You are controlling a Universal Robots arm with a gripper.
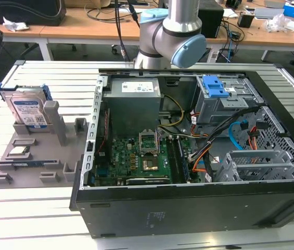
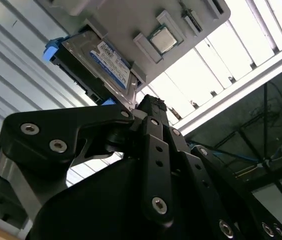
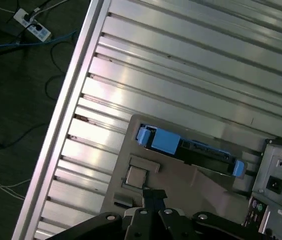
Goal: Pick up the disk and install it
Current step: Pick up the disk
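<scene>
Disk, a silver rectangular hard drive with a white-and-blue label and blue plastic bracket [image 1: 28, 111], stands upright in the grey plastic holder [image 1: 32, 156] on the tabletop [image 1: 27, 219]. The black hand [image 2: 149, 104] hangs over this holder, pressed together and empty. I judge that picking and installing are both not yet done.

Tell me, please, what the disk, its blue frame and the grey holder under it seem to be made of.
The disk: seemingly a metal body, silvery with a dull sheen, and a paper-like label. The blue frame: likely moulded plastic, of uniform matte colour. The grey holder: probably plastic, flat matte grey, in blocky shapes.
</scene>
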